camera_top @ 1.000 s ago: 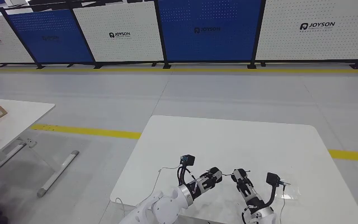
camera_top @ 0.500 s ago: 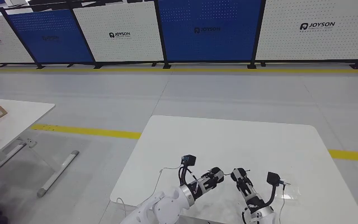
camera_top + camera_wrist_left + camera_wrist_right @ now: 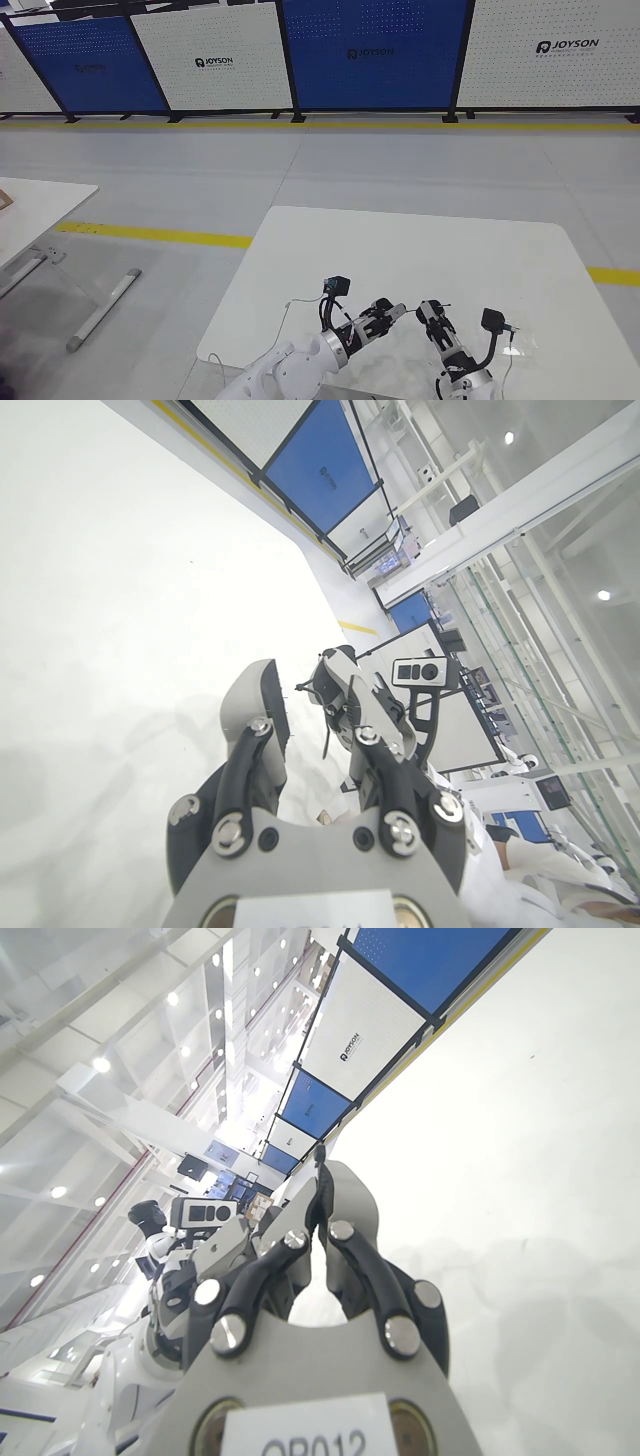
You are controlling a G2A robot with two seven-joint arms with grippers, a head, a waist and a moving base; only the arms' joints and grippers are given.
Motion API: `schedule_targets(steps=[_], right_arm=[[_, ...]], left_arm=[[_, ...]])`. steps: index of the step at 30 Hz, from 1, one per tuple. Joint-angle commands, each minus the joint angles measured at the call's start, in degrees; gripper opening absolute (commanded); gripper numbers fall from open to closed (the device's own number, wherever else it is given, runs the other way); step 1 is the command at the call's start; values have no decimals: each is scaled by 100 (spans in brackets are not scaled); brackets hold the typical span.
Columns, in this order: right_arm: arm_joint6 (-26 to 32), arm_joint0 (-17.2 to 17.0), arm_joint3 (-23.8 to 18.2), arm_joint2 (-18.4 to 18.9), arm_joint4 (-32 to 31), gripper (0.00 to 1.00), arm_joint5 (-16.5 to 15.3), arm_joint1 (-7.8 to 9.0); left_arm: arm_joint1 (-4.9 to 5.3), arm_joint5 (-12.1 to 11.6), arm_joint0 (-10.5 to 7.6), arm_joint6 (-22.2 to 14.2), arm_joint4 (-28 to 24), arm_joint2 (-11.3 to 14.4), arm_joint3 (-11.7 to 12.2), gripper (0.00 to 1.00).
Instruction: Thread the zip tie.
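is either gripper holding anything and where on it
The right gripper is shut on the zip tie near one end, a short tip poking past its fingertips. The left gripper is open and empty.

The table [image 3: 420,250] is plain white. Over it, the left gripper [image 3: 312,695] and right gripper [image 3: 320,1188] are pale grey with black pads; the zip tie [image 3: 320,1156] is black. Beyond the table stand blue and white dotted panels [image 3: 375,50].

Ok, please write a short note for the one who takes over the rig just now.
Left gripper: open, holding nothing, close beside the right one.
Right gripper: shut on the zip tie, over the near part of the table.
Done: tie is picked up.
Left to do: no closed loop shows, so probably pass the tail through the head.
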Motion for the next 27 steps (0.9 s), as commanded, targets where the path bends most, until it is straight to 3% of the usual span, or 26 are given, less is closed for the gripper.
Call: schedule_targets(steps=[1, 13, 20, 24, 27], right_arm=[[6, -6, -12, 10, -3, 0, 4, 0], [37, -23, -34, 30, -22, 0, 3, -9], [63, -11, -15, 33, -36, 0, -19, -15], [55, -16, -17, 34, -59, 0, -44, -18], [51, -27, -20, 40, -83, 0, -54, -19]], left_arm=[[-5, 33, -5, 24, 31, 16, 5, 31], [-62, 178, -143, -6, 120, 230, 114, 11], [-80, 198, -185, -17, 66, 258, 155, 12], [-88, 215, -199, -6, 54, 263, 170, 0], [-92, 213, -205, -5, 51, 267, 178, 0]])
